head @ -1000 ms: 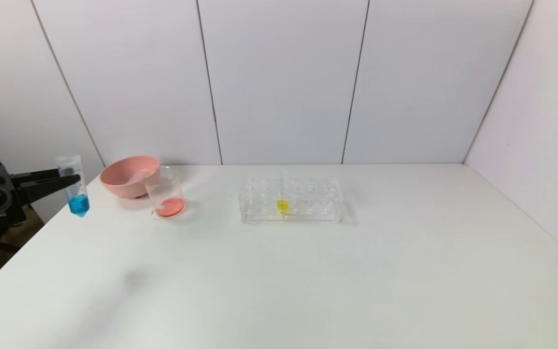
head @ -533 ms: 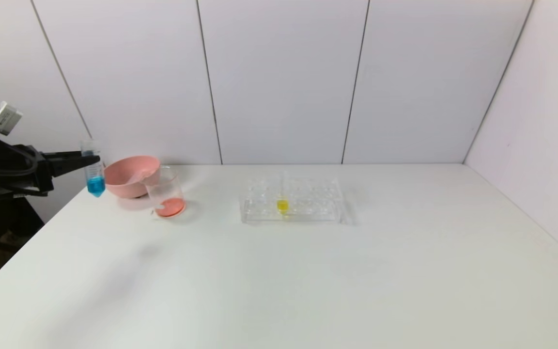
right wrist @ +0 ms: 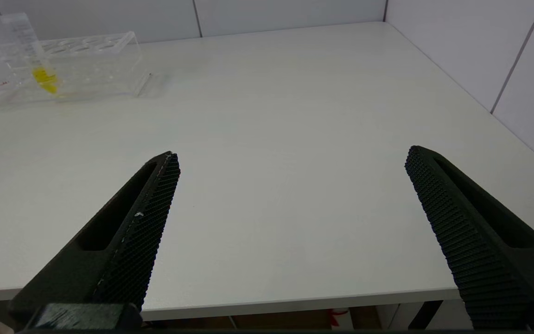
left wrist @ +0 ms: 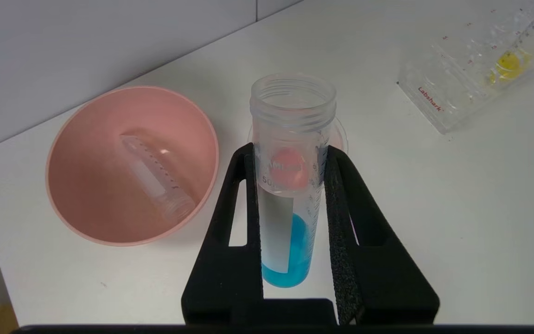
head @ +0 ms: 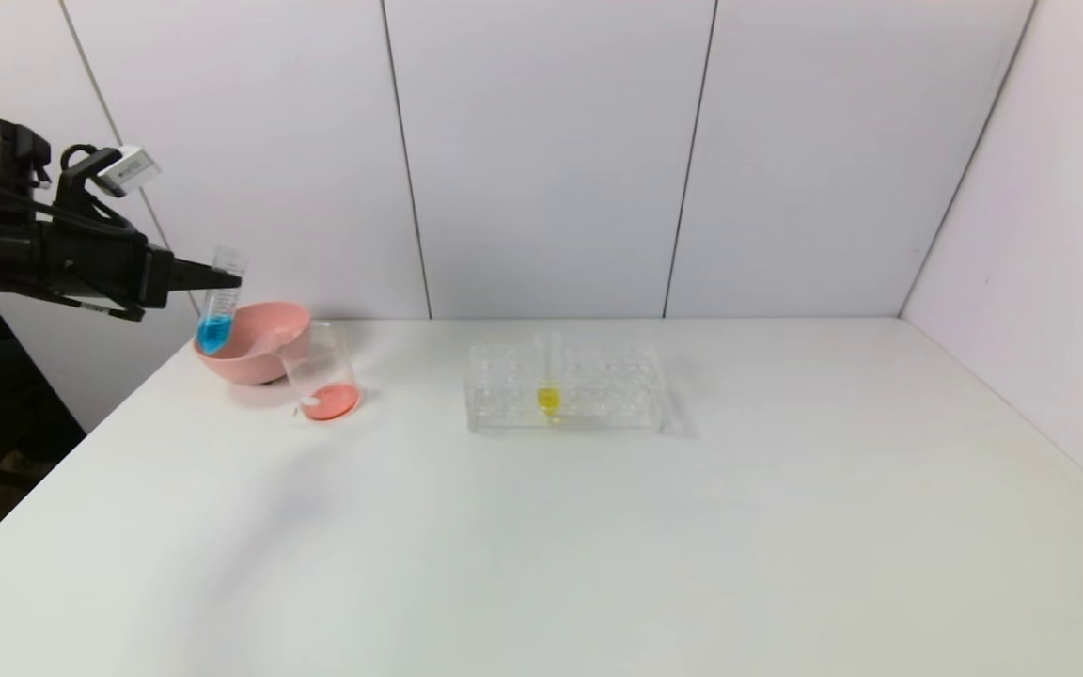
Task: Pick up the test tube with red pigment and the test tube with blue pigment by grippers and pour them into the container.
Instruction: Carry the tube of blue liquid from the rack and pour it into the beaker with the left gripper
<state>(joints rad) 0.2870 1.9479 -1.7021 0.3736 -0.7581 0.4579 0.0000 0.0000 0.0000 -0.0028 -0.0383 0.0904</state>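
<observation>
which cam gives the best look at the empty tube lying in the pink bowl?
Left wrist view: it looks down into the pink bowl, showing the empty tube lying on its side. In the head view the bowl's rim hides most of the tube. Right wrist view shows neither.

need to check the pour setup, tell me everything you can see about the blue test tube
The test tube with blue pigment is a clear plastic tube with a threaded open mouth, printed graduations and a white label patch. Blue liquid fills its tapered bottom. It is uncapped, nearly upright and off the table, clamped at mid-body by the left gripper, in front of the pink bowl and beside the container.
</observation>
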